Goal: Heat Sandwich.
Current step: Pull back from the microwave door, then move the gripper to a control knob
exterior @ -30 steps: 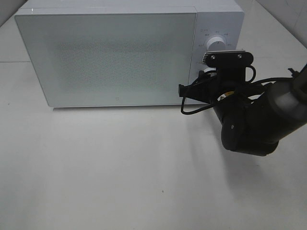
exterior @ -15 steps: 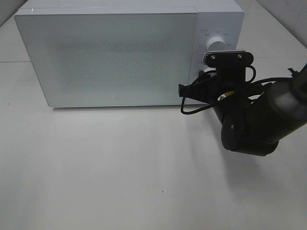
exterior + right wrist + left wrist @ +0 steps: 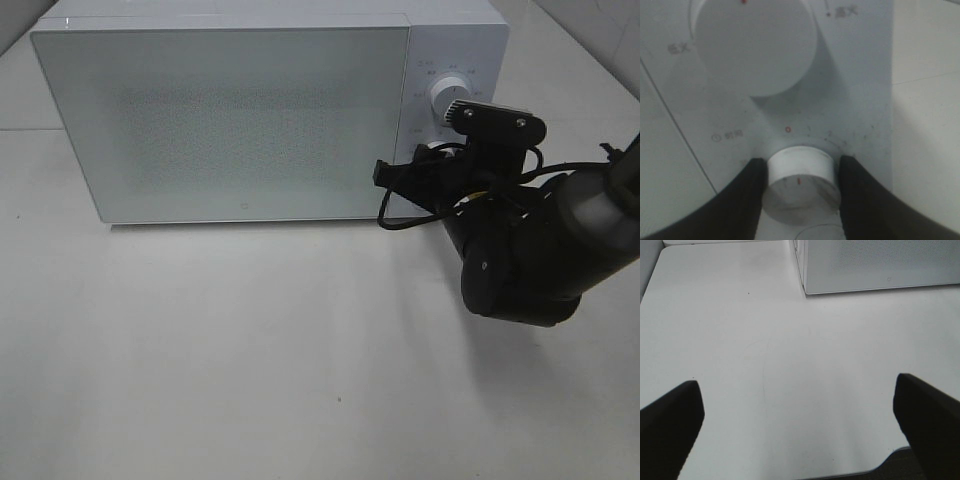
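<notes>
microwave [image 3: 230, 120] shut | sandwich unseen — likely inside microwave, can't confirm | right gripper [image 3: 800, 172] pinching lower knob [image 3: 799, 187] on microwave's front | left gripper [image 3: 800, 425] wide, empty, well out from microwave | remaining — dial time, heat

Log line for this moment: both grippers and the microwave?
right gripper: shut on lower knob | left gripper: open over table | microwave door: closed | sandwich: not in view

White matte tabletop [image 3: 250, 350]; soft shadows; pale tiled surface [image 3: 612, 30] behind, right.
</notes>
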`<state>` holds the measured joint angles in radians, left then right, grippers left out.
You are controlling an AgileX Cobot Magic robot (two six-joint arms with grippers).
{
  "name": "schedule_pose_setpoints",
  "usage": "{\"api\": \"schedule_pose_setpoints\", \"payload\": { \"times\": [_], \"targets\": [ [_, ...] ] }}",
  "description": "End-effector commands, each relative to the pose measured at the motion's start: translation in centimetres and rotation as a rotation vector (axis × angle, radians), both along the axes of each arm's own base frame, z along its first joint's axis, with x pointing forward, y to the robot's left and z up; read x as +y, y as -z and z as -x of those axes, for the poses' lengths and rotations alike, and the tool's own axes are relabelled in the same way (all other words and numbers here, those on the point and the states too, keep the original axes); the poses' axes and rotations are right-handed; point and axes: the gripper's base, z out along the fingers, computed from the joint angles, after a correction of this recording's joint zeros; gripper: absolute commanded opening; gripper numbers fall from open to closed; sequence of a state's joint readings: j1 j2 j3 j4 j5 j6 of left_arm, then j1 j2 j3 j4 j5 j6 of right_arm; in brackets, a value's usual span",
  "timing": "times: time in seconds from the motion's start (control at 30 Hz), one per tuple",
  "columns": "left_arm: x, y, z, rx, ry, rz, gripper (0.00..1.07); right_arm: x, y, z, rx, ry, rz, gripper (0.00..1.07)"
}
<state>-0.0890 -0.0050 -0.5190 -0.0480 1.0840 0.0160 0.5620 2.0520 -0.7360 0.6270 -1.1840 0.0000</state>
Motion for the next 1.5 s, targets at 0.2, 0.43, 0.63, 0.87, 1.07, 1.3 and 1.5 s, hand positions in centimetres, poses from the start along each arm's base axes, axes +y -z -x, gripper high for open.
{"api": "schedule_pose_setpoints", "payload": {
  "times": [0.2, 0.43, 0.63, 0.87, 1.07, 1.3, 1.5],
  "targets": [
    [-0.01, -0.04, 0.18, -0.026, -0.001, 0.01, 0.98, -0.13, -1.15, -0.42, -0.096, 0.102, -0.527, 0.14],
    [-0.01, -0.04, 0.18, -0.026, -0.001, 0.01, 0.98, -0.12, -1.15, -0.42, -0.094, 0.149, -0.837, 0.14],
    [-0.01, -0.04, 0.18, -0.026, -0.001, 0.01, 0.98, 0.2, -1.22, -0.43, -0.077, 0.158, -1.137, 0.14],
    [-0.01, -0.04, 0.18, -0.026, -0.001, 0.01, 0.98, 0.4, -1.3, -0.43, -0.06, 0.172, -1.392, 0.15],
    [-0.01, -0.04, 0.18, -0.026, -0.001, 0.01, 0.98, 0.48, -1.47, -0.44, -0.07, 0.153, -1.397, 0.15],
    [-0.01, -0.04, 0.18, -0.026, -0.001, 0.01, 0.98, 0.49, -1.47, -0.44, -0.071, 0.147, -1.367, 0.17],
    [-0.01, -0.04, 0.18, -0.026, -0.001, 0.01, 0.98, 0.46, -1.47, -0.44, -0.074, 0.146, -1.339, 0.19]
  ]
}}
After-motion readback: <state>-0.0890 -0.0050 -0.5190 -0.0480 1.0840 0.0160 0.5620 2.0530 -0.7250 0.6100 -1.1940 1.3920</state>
